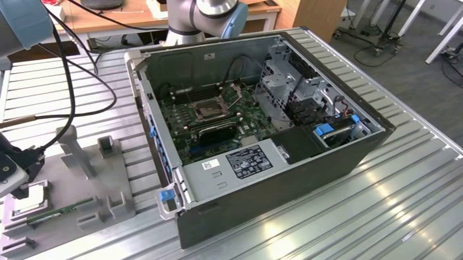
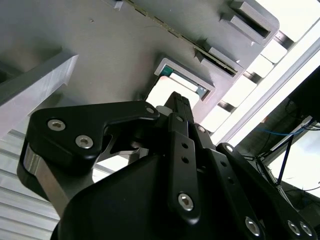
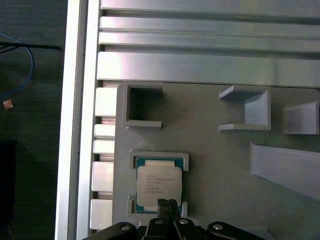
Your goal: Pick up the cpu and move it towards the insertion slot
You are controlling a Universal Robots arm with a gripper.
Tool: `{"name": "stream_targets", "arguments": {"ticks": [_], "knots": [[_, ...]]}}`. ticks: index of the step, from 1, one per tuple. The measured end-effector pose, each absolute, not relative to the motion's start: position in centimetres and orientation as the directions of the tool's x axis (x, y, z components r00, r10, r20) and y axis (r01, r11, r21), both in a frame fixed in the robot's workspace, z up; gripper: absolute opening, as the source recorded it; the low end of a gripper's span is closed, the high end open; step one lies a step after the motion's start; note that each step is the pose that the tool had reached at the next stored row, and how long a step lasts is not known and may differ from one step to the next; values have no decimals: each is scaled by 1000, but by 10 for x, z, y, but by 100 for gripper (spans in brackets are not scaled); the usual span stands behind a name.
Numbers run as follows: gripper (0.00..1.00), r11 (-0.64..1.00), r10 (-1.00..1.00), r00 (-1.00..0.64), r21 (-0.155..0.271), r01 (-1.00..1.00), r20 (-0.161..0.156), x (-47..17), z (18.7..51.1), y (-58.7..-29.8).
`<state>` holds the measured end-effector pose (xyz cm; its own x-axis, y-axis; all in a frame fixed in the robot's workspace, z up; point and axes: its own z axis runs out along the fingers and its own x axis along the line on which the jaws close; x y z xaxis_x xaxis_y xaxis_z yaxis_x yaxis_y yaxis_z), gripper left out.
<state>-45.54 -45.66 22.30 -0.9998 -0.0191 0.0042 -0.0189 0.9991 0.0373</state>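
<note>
The cpu (image 3: 159,185) is a silvery square chip lying flat in a shallow holder on the grey fixture plate (image 3: 215,165). In the first wrist view my gripper (image 3: 167,205) hangs just over the cpu's near edge, its two black fingertips (image 3: 163,204) pressed together with nothing visible between them. In the exterior view the gripper (image 1: 18,181) is at the far left, above the cpu (image 1: 34,201). The insertion slot (image 1: 210,111), a square socket with a metal frame, sits on the green board inside the open computer case, well to the exterior view's right of the gripper.
The open computer case (image 1: 239,179) has tall walls around the board. A green memory stick (image 1: 62,212) lies on the fixture plate (image 1: 108,173) among grey upright brackets (image 1: 76,151). Black cables (image 1: 69,81) hang over the slatted metal table.
</note>
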Motion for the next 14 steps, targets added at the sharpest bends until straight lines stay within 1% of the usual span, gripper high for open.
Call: {"name": "stream_targets", "arguments": {"ticks": [2,5,6,8,9,10,11,14], "knots": [[11,999,-19,-1000,37,-19,4,-455,223,-457],[29,999,-19,-1000,37,-19,4,-455,223,-457],[29,999,-19,-1000,37,-19,4,-455,223,-457],[41,999,-19,-1000,37,-19,4,-455,223,-457],[41,999,-19,-1000,37,-19,4,-455,223,-457],[47,999,-19,-1000,37,-19,4,-455,223,-457],[47,999,-19,-1000,37,-19,4,-455,223,-457],[64,999,-19,-1000,37,-19,4,-455,223,-457]]}}
